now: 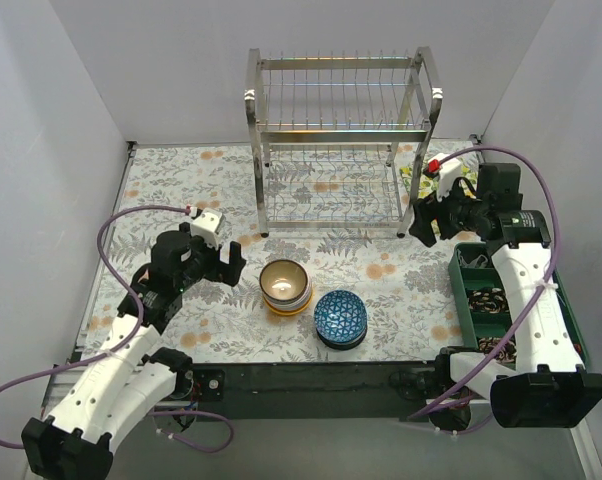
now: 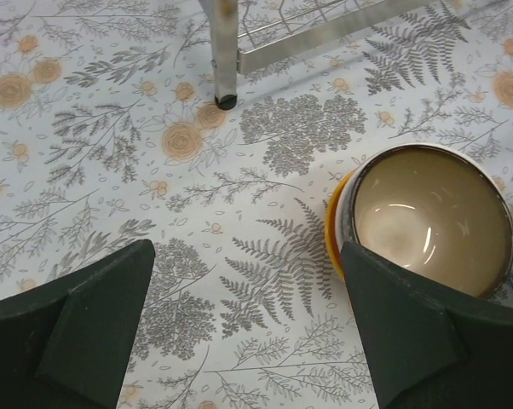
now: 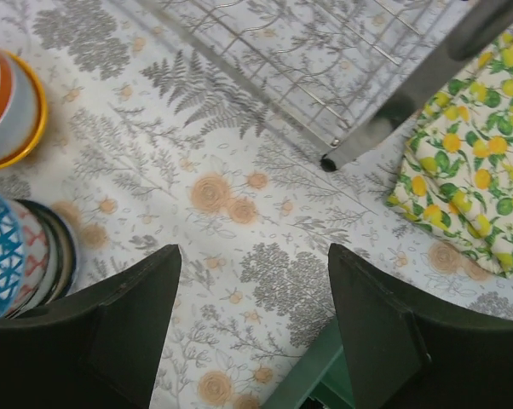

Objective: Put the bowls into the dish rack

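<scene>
**Two stacks of bowls (image 1: 311, 300) parked before a bare dish rack (image 1: 341, 140)**

Seen from above: the two-tier steel rack at the far middle of a flower-printed tablecloth (image 1: 181, 190), nothing on either tier. In front of it, the two stacks side by side and close to touching. On the left, a brown-glazed bowl (image 1: 286, 281) nested atop white and yellow-orange ones. On the right, a blue-patterned bowl (image 1: 340, 317) topping a darker pile. Left gripper (image 1: 222, 266) just left of the brown-topped stack, well above the cloth, fingers spread wide and gripping nothing. Right gripper (image 1: 422, 223) beside the rack's near right post, likewise spread and unloaded. Behind it, a lemon-print cloth (image 1: 418, 178). Along the right edge, a green compartment tray (image 1: 455, 285), its small contents too dim to name.
</scene>
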